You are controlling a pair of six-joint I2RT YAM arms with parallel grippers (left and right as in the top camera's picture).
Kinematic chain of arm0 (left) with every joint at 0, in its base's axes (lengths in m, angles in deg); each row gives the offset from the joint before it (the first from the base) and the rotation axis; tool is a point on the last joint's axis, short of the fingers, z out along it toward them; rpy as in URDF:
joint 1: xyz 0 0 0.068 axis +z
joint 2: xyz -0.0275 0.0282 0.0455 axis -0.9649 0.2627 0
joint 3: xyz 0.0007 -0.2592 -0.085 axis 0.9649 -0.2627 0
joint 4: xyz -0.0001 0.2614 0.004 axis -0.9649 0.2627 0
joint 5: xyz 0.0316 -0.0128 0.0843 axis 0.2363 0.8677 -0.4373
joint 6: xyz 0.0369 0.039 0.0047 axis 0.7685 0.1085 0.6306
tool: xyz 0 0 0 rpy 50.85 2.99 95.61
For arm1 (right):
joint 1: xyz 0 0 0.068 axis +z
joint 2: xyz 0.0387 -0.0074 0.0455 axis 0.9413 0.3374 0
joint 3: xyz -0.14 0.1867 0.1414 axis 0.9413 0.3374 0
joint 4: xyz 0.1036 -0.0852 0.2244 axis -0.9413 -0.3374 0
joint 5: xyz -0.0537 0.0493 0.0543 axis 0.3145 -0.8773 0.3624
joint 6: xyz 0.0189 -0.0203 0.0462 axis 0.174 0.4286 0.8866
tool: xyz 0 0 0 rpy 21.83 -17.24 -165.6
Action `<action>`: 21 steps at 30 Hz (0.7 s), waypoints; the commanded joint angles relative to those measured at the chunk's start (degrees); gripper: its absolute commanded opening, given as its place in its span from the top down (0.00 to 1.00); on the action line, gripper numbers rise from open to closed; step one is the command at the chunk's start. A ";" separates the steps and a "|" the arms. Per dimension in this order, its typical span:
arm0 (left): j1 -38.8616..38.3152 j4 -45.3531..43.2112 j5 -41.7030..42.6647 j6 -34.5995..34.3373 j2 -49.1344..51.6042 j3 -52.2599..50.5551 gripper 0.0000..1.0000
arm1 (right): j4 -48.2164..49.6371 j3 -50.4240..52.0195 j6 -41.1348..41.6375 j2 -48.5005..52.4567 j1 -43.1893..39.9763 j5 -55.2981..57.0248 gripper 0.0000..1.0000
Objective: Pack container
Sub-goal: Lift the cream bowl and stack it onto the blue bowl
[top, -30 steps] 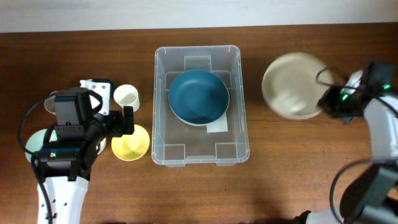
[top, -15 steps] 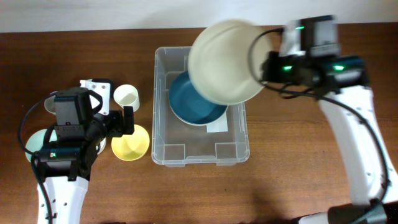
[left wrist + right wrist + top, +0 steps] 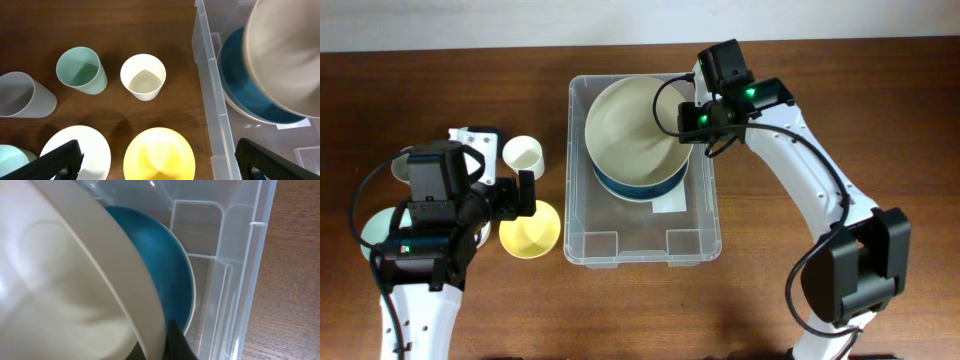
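Right gripper [image 3: 686, 120] is clamped on the rim of a cream bowl [image 3: 630, 130], gripping it at the bowl's 3 o'clock edge as seen from overhead. The wrist view shows one dark finger [image 3: 175, 341] pressed below that rim. The bowl hangs tilted inside the outline of the container [image 3: 642, 248], over its 12 o'clock half. Under it sits a blue bowl [image 3: 638, 190], showing only as a crescent at the cream bowl's 6 o'clock side. The cream bowl's edge comes close to the container's walls at 12 and 9 o'clock; whether it touches them cannot be told. The gripper itself lies right at the 3 o'clock wall.

From the blue bowl toward 6 o'clock the clear floor is bare, with a white label [image 3: 669, 203] peeking out just past the bowl's rim. The container stands in the middle of the wooden table [image 3: 790, 60].

Left gripper [image 3: 524, 196] has its jaws apart, holding nothing, and hovers at 9 o'clock from the container, near its wall. Below it sits a yellow bowl [image 3: 159, 155], just beside the wall. A pale cup [image 3: 143, 76] stands at 12 o'clock from that bowl, with a mint cup [image 3: 81, 70] and a grey cup [image 3: 24, 95] farther toward 9 o'clock, and a white bowl [image 3: 80, 149] beside the yellow one.
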 commanded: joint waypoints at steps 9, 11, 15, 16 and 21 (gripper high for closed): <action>0.20 0.28 0.44 -0.57 0.02 0.94 0.00 | -4.33 -3.91 -3.08 -4.76 -1.95 5.60 0.54; 0.20 0.28 0.44 -0.57 0.02 0.94 0.00 | -6.93 -5.88 -0.39 -7.04 -3.65 10.54 0.53; 0.20 0.28 0.44 -0.57 0.02 0.94 0.00 | -11.63 -7.74 2.71 -12.41 -10.36 15.32 0.29; 0.20 0.28 0.42 -0.57 0.02 0.94 0.00 | -12.94 -7.74 2.89 -13.53 -13.07 15.32 0.27; 0.20 0.24 0.44 -0.57 0.02 0.94 0.00 | -21.24 -7.74 4.39 -14.86 -25.46 10.91 0.18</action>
